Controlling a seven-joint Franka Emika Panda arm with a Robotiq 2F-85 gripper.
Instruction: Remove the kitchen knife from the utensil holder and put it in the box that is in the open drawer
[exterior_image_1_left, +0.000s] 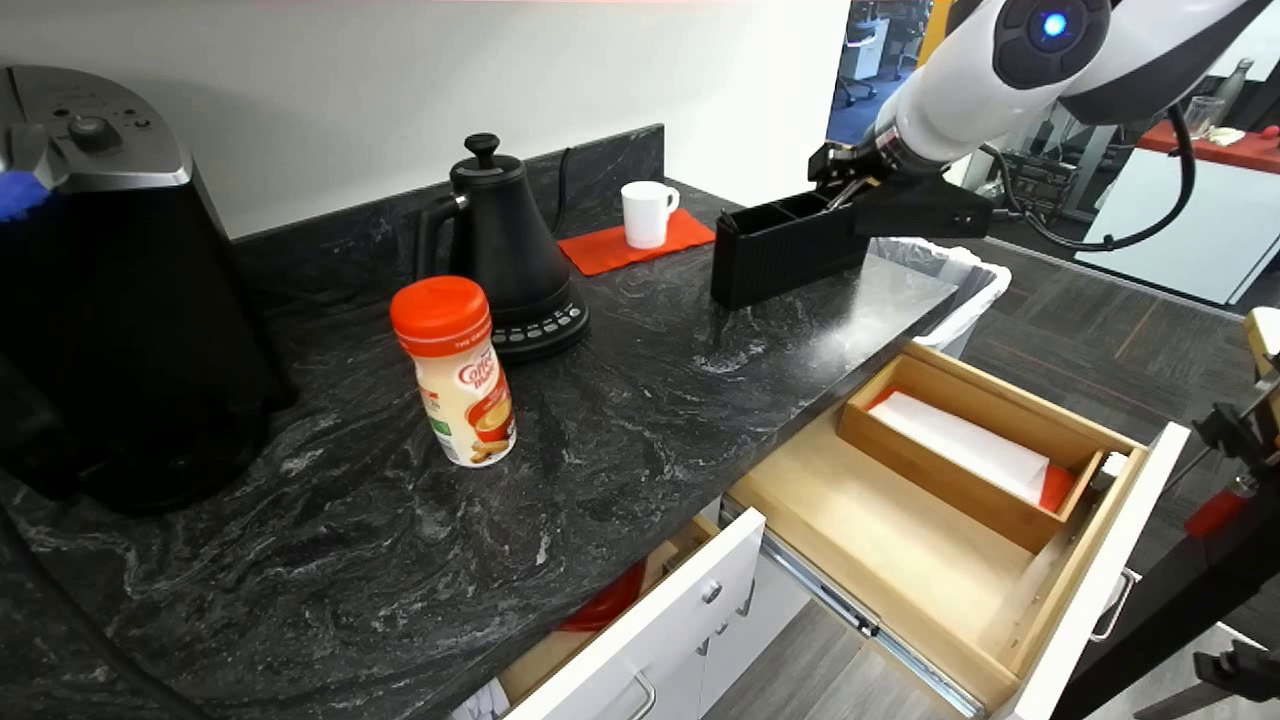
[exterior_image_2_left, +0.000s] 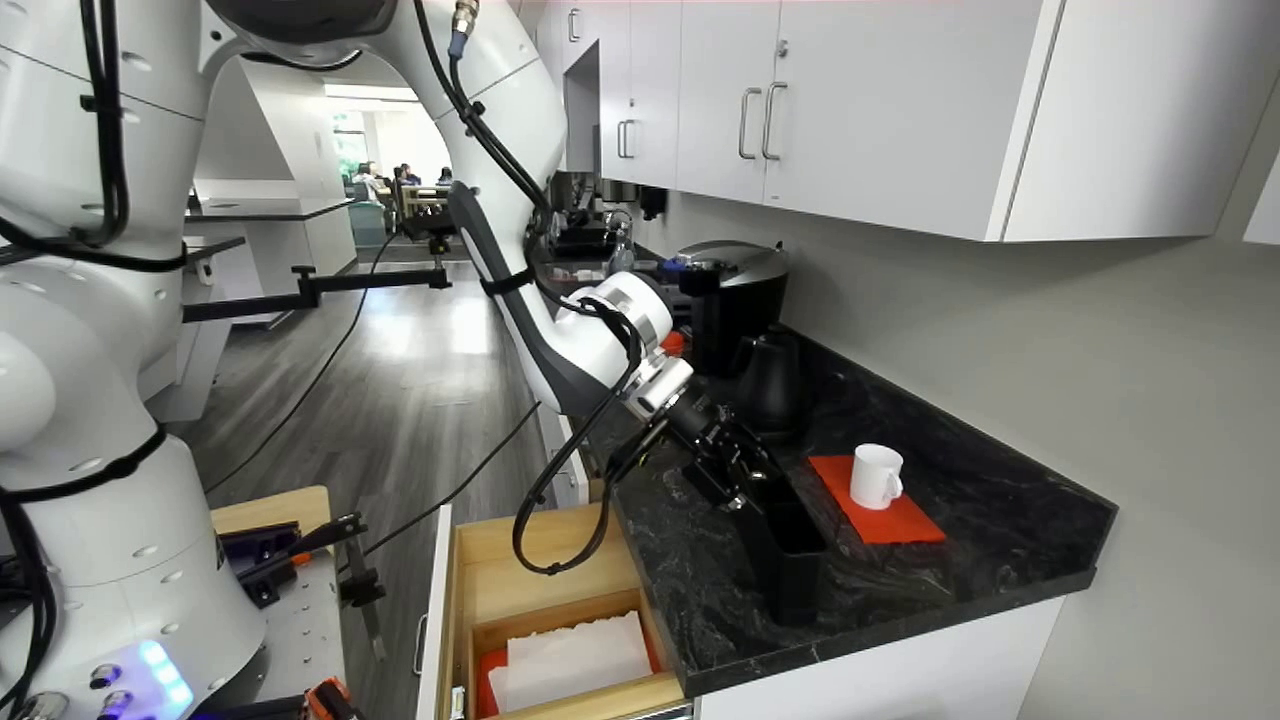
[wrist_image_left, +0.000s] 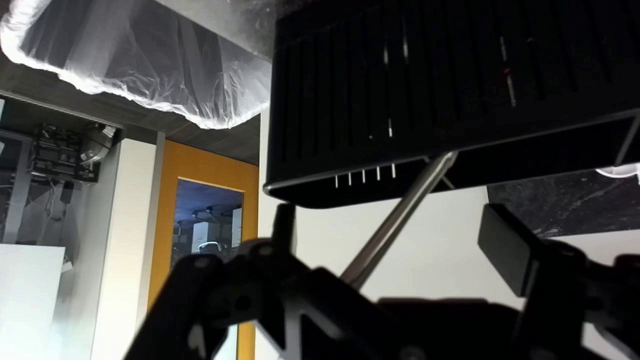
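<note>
Fingers (wrist_image_left: 504, 250) stand spread wide, gripping nothing, with the kitchen knife (wrist_image_left: 400, 222) showing between them, tilted in the utensil holder (exterior_image_1_left: 785, 255) near the surface's (exterior_image_1_left: 640, 420) end edge.

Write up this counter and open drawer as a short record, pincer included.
Utensil holder: black, upright on the dark countertop
Metal handle: slanting out of the holder; probably the knife's, blade hidden
Pincer: open, handle between its jaws in the wrist view
Box: in the open drawer; white paper inside with red beside it, no knife seen
Kettle: black, on the countertop
Mug: white, on a red napkin
</note>
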